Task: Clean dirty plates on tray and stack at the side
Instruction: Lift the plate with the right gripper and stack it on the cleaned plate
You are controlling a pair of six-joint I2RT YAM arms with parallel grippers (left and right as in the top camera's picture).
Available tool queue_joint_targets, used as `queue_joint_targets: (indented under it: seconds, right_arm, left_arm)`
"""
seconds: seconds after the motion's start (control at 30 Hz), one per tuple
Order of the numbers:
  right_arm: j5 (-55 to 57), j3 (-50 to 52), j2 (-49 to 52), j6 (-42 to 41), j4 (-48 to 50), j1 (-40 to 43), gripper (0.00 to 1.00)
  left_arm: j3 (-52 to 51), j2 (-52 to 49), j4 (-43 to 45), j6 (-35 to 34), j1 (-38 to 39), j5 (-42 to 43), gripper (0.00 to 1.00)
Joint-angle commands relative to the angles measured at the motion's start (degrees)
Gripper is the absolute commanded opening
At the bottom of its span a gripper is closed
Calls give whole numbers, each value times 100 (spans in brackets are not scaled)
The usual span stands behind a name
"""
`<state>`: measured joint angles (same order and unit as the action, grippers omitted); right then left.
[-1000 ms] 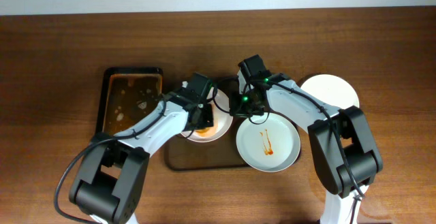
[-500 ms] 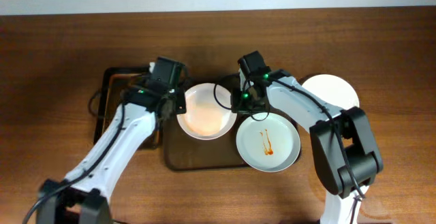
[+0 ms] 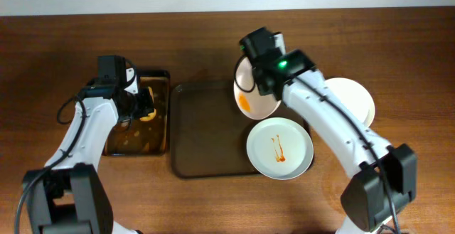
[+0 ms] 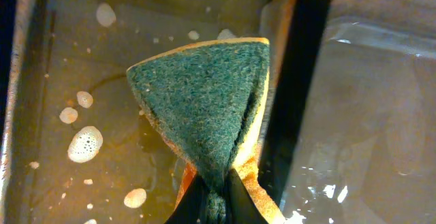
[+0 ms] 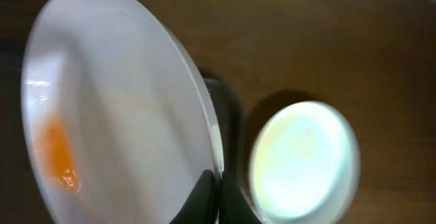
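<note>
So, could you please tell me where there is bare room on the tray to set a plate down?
The tray's left and middle are bare, from the water basin across to the streaked plate. Its right side is crowded: that plate, plus the smeared plate held tilted in the right hand.

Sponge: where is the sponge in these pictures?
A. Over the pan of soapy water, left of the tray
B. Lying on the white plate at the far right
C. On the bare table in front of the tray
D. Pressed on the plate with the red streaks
A: the left gripper pinches the sponge over the pan of foamy water, which sits left of the tray.
</note>
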<state>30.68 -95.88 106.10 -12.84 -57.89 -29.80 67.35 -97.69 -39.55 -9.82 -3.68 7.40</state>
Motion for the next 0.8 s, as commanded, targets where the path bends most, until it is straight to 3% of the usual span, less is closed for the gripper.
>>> queue_joint_targets:
  seconds: [0.0,0.17,0.3,0.47,0.57,0.77]
  right_arm:
    - [1742,-94,-74,72,17,-708,4]
    - [2549,-94,-74,114,85,-1207,4]
    - [1631,-94,-151,-1088,-157,-713,4]
    - [-957,-94,-658,-1322,-286,940,4]
    - [-2122,-76,-691,-1469,-649,2444,4]
    - [-2601,232,-437,-1010,-1067,4430,4]
  left_arm:
    - [20,-356,28,225,-61,227,0]
    - [20,-422,26,225,-61,227,0]
    - [20,-422,2,225,-61,227,0]
    - [20,-422,0,223,-61,229,0]
    - [20,-422,-28,223,-61,227,0]
    - [20,-422,-31,223,-61,229,0]
